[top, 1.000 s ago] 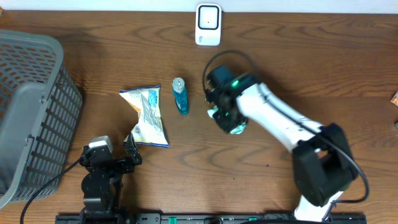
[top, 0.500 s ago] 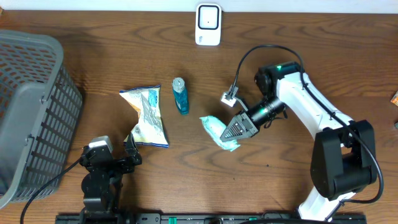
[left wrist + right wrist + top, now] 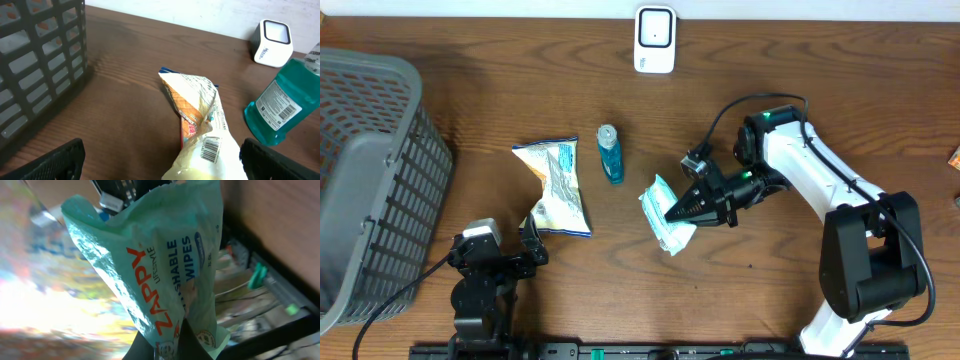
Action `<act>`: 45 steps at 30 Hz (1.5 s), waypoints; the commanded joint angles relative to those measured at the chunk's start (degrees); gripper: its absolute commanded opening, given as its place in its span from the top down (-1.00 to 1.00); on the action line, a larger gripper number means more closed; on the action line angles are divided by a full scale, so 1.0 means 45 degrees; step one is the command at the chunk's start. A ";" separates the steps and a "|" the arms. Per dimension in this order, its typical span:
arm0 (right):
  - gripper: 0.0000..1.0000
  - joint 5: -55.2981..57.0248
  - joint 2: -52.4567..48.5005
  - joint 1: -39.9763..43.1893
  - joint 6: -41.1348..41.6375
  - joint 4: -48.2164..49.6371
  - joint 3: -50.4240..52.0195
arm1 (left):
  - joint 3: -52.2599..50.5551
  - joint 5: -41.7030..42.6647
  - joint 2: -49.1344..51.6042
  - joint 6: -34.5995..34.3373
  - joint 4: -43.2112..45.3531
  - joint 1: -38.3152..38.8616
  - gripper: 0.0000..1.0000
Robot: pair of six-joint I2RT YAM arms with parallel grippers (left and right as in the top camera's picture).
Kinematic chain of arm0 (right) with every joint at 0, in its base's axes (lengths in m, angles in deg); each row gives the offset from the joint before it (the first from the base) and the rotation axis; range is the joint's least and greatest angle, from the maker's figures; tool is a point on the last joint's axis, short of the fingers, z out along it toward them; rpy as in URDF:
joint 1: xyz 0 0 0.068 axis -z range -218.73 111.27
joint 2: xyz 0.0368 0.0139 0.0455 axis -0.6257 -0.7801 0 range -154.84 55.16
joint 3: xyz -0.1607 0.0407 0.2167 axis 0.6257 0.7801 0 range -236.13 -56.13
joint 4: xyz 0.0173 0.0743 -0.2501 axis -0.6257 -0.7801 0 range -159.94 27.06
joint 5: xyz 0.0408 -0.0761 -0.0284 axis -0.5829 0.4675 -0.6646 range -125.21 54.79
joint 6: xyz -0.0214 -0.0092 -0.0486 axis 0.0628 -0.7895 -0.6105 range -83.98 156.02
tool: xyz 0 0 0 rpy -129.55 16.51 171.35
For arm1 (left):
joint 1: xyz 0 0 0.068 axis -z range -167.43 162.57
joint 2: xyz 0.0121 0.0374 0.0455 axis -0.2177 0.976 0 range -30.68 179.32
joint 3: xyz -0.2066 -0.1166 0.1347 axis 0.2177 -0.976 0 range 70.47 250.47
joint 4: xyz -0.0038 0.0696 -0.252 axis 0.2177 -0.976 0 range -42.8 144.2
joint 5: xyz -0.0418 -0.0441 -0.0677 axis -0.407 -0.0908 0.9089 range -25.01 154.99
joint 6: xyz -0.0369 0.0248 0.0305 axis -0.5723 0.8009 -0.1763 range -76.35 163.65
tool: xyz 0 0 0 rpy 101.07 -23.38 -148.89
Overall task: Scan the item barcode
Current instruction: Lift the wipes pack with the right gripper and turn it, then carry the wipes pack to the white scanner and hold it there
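The item is a teal pack of wipes [image 3: 663, 216], and my right gripper [image 3: 686, 209] is shut on its edge just right of the table's middle. In the right wrist view the pack [image 3: 160, 265] fills the frame with orange lettering, pinched between my dark fingers [image 3: 150, 347]; no barcode shows on this face. A white scanner [image 3: 655, 40] stands at the far edge, also visible in the left wrist view [image 3: 272, 42]. My left gripper [image 3: 527, 245] rests low at the front left, open and holding nothing, its fingertips [image 3: 55, 160] spread wide.
A crumpled chip bag [image 3: 557, 185] lies just ahead of the left gripper, its barcode showing in the left wrist view [image 3: 210, 147]. A blue bottle [image 3: 610, 153] stands beside it. A grey basket [image 3: 370, 180] fills the left side.
The right arm moved the wipes pack slightly toward the front, then turned its gripper to point left with the pack rotated. The left arm stayed still.
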 commanded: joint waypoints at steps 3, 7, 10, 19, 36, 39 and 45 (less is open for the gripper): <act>0.97 -0.0991 0.0136 -0.0019 0.1787 -0.0005 0.0049 | -0.0029 -0.0019 -0.0078 -0.0121 0.0015 -0.0073 -0.95; 0.97 -0.0976 0.0136 -0.0019 0.1855 -0.0005 0.0049 | -0.0029 -0.0019 -0.0078 -0.0121 0.0015 -0.0073 -0.96; 0.97 -0.0976 0.0136 -0.0019 0.1851 -0.0005 0.0049 | -0.0029 -0.0019 -0.0078 -0.0121 0.0015 -0.0073 -0.95; 0.98 0.2181 0.0350 0.0068 0.0563 -0.0005 0.0049 | -0.0029 -0.0019 -0.0078 -0.0117 0.0015 -0.0073 -0.95; 0.98 0.6397 0.5799 0.0384 -0.0583 0.1452 0.0049 | -0.0029 -0.0019 -0.0078 -0.0121 0.0015 -0.0073 -0.95; 0.97 0.7087 0.6091 0.0345 -0.0573 0.3730 0.0049 | -0.0029 -0.0019 -0.0078 -0.0121 0.0015 -0.0073 -0.95; 0.97 0.8845 0.5761 0.0209 0.1064 0.9170 0.0063 | -0.0029 -0.0019 -0.0078 -0.0117 0.0015 -0.0073 -0.95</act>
